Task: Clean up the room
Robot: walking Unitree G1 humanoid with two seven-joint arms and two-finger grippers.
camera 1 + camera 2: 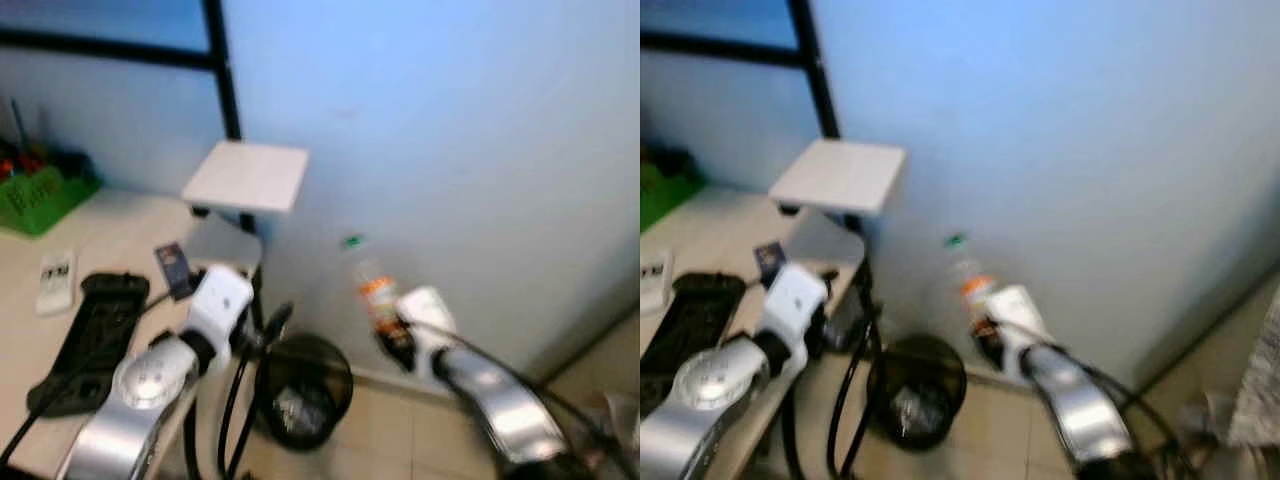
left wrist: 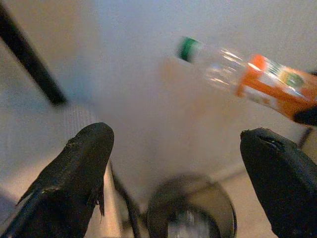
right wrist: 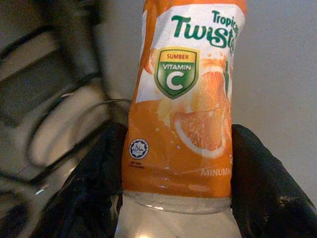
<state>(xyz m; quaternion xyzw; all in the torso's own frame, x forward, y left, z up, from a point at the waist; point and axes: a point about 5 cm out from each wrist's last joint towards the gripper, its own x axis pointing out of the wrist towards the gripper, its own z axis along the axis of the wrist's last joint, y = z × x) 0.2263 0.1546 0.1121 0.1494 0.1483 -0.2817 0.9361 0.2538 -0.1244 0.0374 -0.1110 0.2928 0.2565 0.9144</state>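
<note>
Pale blue wall, tiled floor, counter (image 1: pixel 110 225) at the left.
A black bin (image 1: pixel 303 388) stands on the floor beside the counter; its contents are blurred. An orange-labelled bottle (image 1: pixel 375 290) with a green cap is pinched by the right tool (image 3: pixel 178 198), held up before the wall, above and right of the bin. The left tool (image 2: pixel 183 178) is spread, near the counter's edge. A green basket (image 1: pixel 40 195), a remote (image 1: pixel 55 282) and a black device (image 1: pixel 100 325) lie on the counter.

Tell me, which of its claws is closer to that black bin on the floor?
Right. The left gripper hangs open high above the bin; the right gripper, holding the orange bottle, is lower and closer to it.
</note>
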